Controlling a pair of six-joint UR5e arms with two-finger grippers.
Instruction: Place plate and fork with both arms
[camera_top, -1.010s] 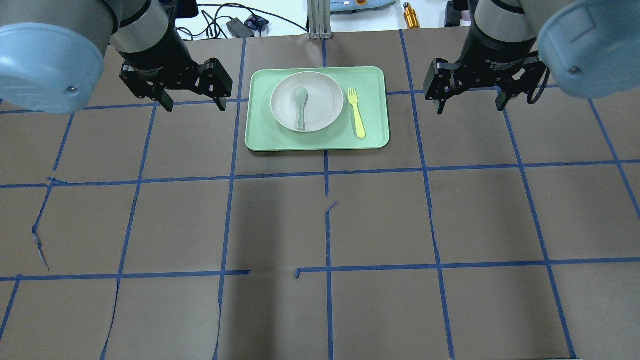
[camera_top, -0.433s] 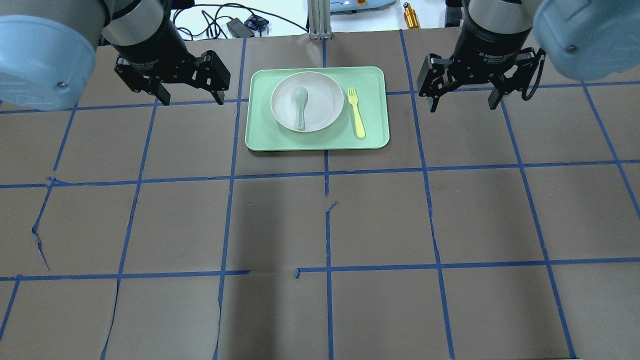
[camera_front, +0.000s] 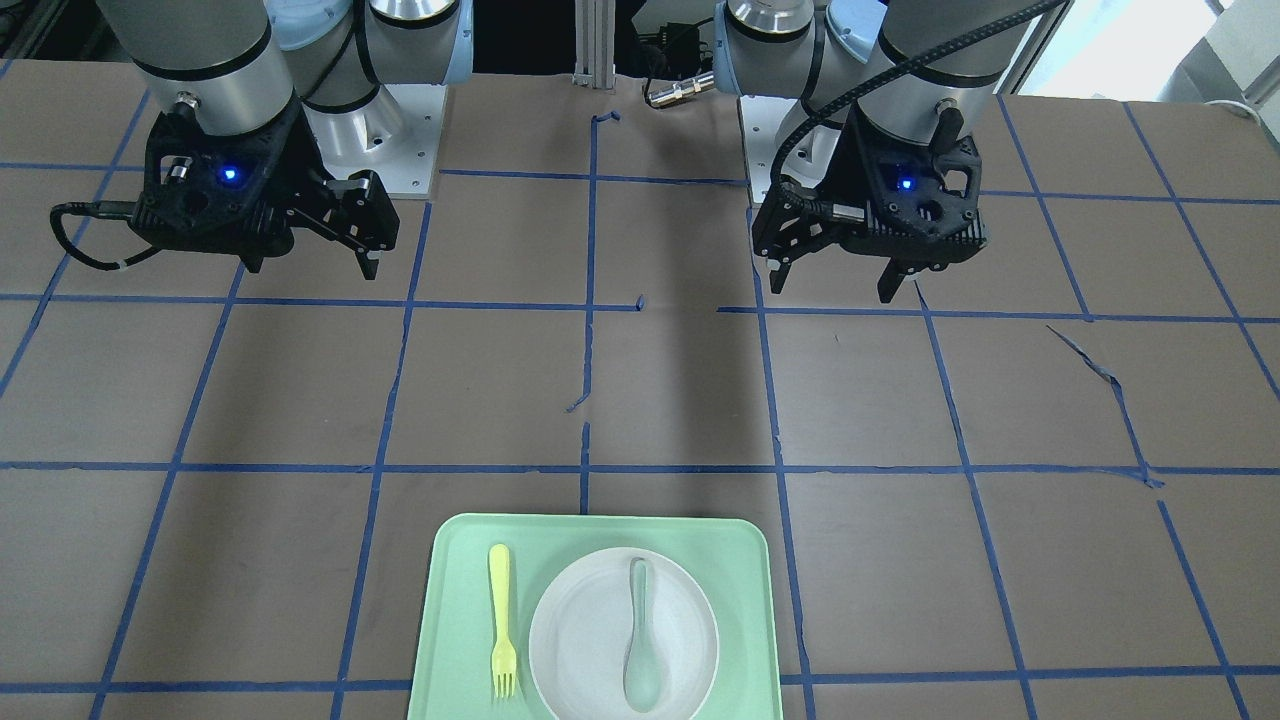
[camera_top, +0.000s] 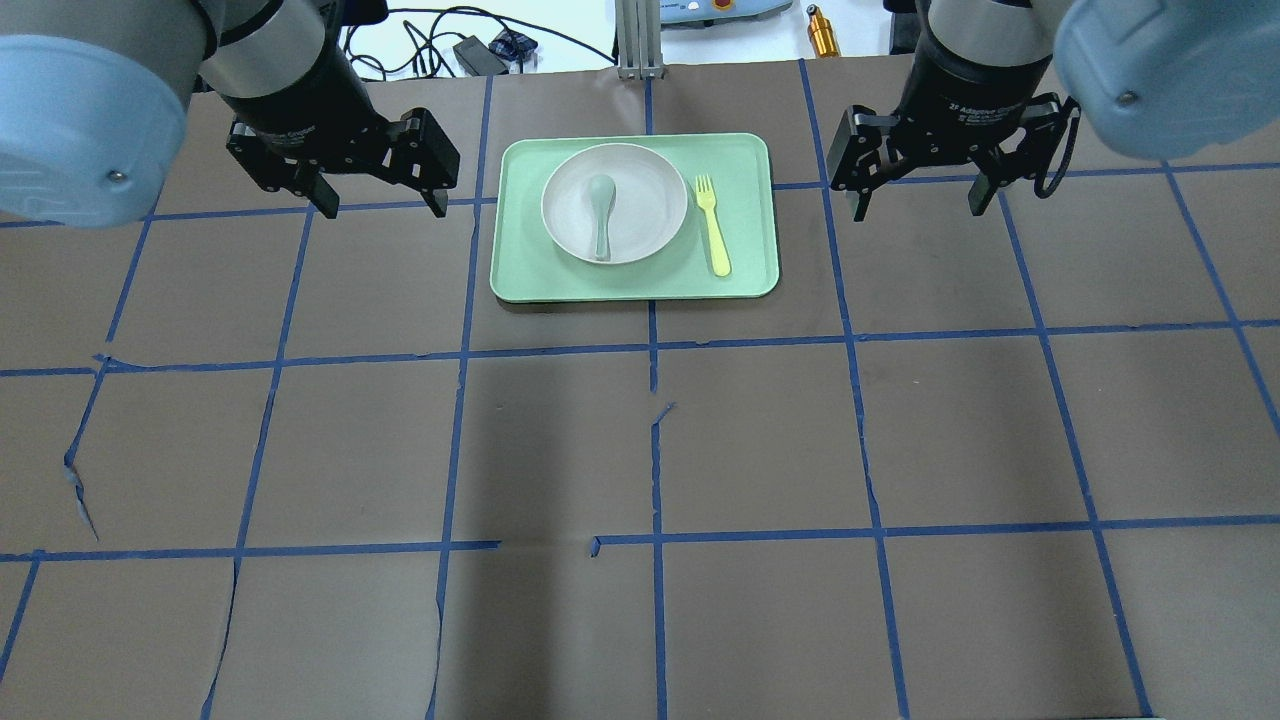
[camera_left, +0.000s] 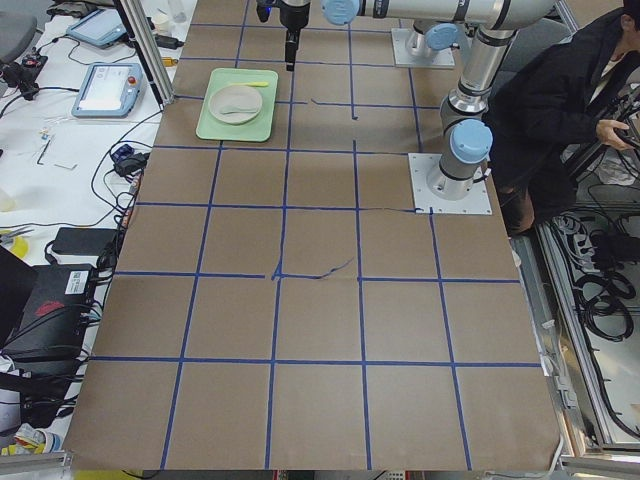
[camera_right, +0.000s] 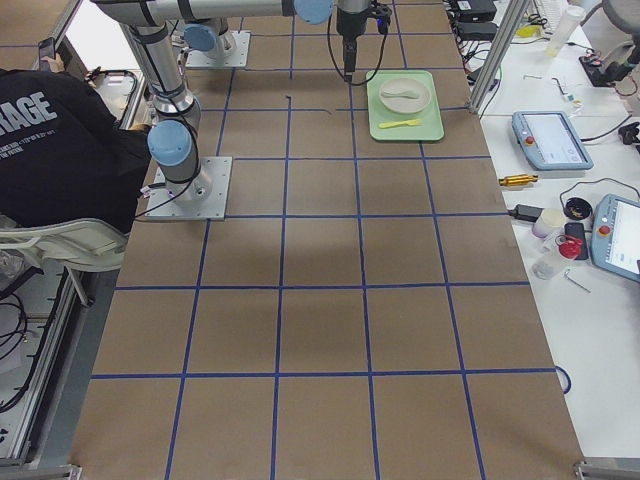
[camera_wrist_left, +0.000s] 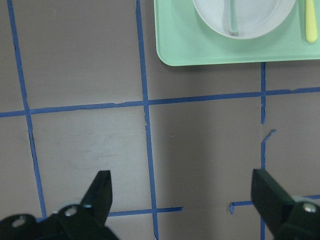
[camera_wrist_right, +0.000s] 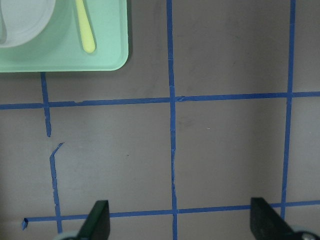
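The off-white plate (camera_top: 655, 195) sits on the left part of the mint-green tray (camera_top: 750, 160) at the table's far middle. The yellow fork (camera_top: 712, 225) lies on the tray right of the plate, tines pointing away from me. My left gripper (camera_top: 382, 208) is open and empty, above the table left of the tray. My right gripper (camera_top: 916, 212) is open and empty, right of the tray. The front view shows the plate (camera_front: 580, 640), the fork (camera_front: 501, 620), the left gripper (camera_front: 832, 290) and the right gripper (camera_front: 310, 268). The left wrist view shows part of the plate (camera_wrist_left: 260, 15). The right wrist view shows the fork's handle (camera_wrist_right: 85, 27).
A pale grey-green spoon (camera_top: 601, 215) lies in the plate. The table is covered in brown paper with blue tape lines (camera_top: 655, 350). Cables and a brass part (camera_top: 822, 32) lie beyond the far edge. A person in black (camera_left: 560, 110) stands by the robot's bases.
My right gripper has moved a little left, toward the tray. My left gripper has stayed in place. Both stay open; the plate and fork have not moved.
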